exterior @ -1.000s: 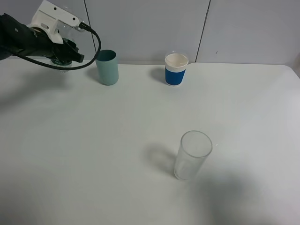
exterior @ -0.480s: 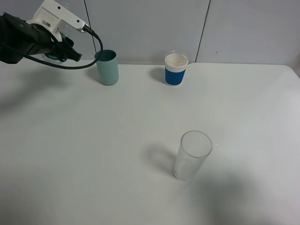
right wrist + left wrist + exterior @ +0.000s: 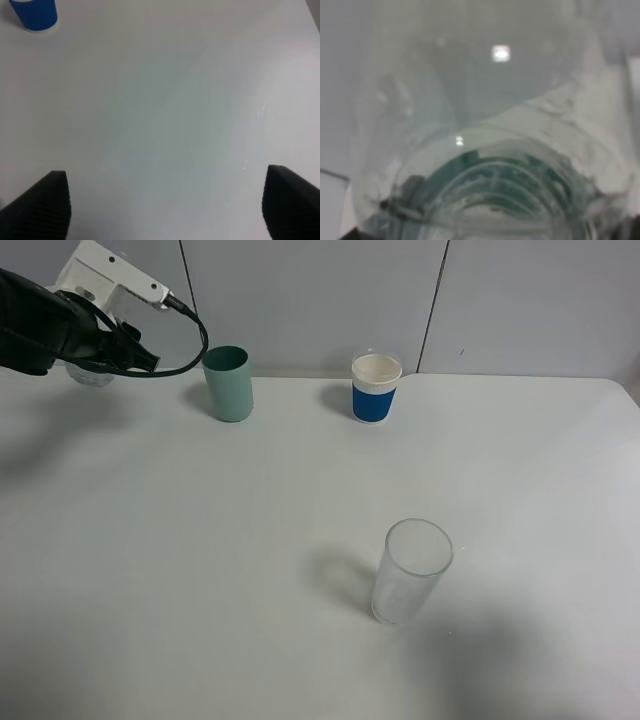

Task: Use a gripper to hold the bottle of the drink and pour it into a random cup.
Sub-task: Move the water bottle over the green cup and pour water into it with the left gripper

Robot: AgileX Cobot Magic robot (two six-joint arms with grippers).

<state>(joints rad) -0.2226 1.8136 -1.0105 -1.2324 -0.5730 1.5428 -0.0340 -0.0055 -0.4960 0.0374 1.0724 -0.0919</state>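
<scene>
Retreating from the teal cup (image 3: 229, 383), now well apart from it, the left gripper (image 3: 112, 358) keeps the bottle (image 3: 485, 125) clamped, so pouring seems further off.

Clear bottle (image 3: 88, 373), dark green label, gripped by left tool (image 3: 100, 352) at far left counter corner. Teal cup (image 3: 229, 385) upright near far edge, close by.
</scene>
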